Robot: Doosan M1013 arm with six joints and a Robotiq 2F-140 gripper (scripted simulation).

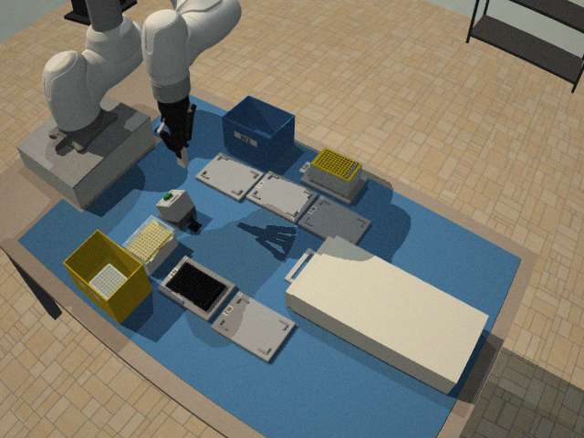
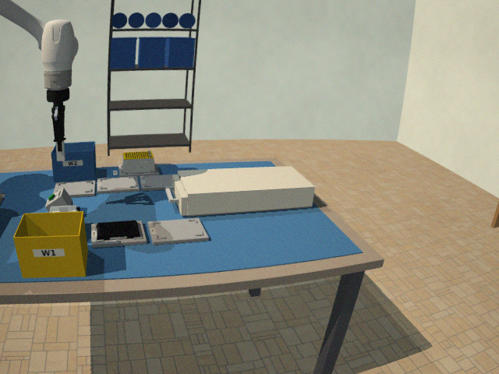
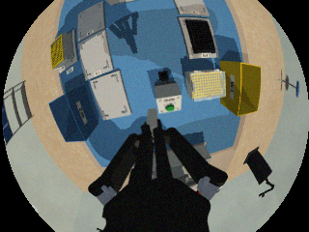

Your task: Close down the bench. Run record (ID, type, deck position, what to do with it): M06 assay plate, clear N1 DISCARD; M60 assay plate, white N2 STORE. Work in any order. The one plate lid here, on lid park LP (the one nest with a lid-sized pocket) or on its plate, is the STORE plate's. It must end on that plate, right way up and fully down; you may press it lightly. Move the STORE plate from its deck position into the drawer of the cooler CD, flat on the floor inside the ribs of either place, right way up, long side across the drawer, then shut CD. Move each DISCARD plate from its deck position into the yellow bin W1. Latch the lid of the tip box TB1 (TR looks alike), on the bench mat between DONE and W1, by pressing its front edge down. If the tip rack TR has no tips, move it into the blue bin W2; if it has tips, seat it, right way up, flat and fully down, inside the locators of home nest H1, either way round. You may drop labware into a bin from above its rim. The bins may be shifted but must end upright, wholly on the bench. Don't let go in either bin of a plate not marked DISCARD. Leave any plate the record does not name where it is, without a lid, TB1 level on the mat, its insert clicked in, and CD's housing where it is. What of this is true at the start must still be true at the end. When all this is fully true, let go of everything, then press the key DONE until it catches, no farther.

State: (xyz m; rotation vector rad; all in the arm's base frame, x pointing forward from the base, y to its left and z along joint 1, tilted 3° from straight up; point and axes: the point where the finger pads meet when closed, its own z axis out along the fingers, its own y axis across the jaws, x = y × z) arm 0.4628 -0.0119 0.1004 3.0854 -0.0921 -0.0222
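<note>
My gripper (image 1: 182, 161) (image 2: 59, 154) (image 3: 153, 114) is shut and empty. It hangs well above the mat, left of the blue bin W2 (image 1: 258, 127) (image 2: 74, 163) (image 3: 68, 116) and behind the DONE key box (image 1: 174, 205) (image 2: 58, 198) (image 3: 168, 96), whose green button faces up. The tip box TB1 (image 1: 150, 243) (image 3: 205, 85) stands between the key box and the yellow bin W1 (image 1: 134, 304) (image 2: 50, 245) (image 3: 241, 87). A clear plate (image 1: 108, 280) lies inside W1. The tip rack TR (image 1: 336, 164) (image 2: 138, 155) (image 3: 57, 52), full of yellow tips, sits on a nest at the back. The cooler CD (image 1: 386, 313) (image 2: 245, 188) has its drawer shut. No white plate or lid shows.
Nest N2 (image 1: 255, 328) (image 2: 177, 231) (image 3: 188, 2) is bare; beside it is a nest with a black plate (image 1: 195, 285) (image 2: 118, 230) (image 3: 201, 35). Three bare grey nests (image 1: 283, 195) line the back. The robot's base block (image 1: 89, 155) stands at the left.
</note>
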